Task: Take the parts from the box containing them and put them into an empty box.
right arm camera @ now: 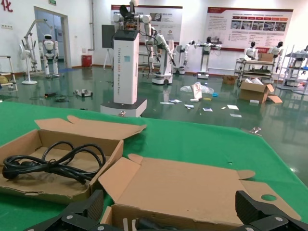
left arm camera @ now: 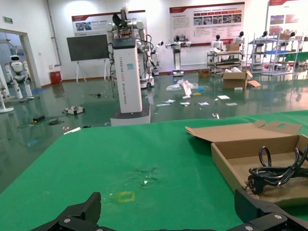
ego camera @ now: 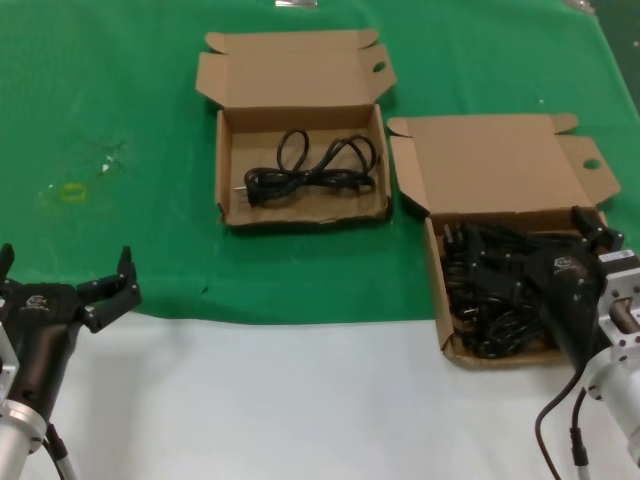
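Cardboard cord box point(ego camera: 520, 165): beneath right claw point(ego camera: 598, 236), prongs apart above cords point(ego camera: 490, 290).
Left claw point(ego camera: 65, 275): spread, over desk point(ego camera: 300, 400).

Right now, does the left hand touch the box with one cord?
Apart. In the head view, the left hand sits at the table's near edge, with bare green cloth between it and the box.

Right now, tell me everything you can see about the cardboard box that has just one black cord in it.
The farther box is brown cardboard, a shallow open tray with its hinged lid folded flat away from the robot; the lid has notched corners and a small hole near one corner. It rests on the green cloth, left of the fuller box and apart from it. Inside lies one looped black power cord, its plug toward the tray's left wall. Neither claw touches it.
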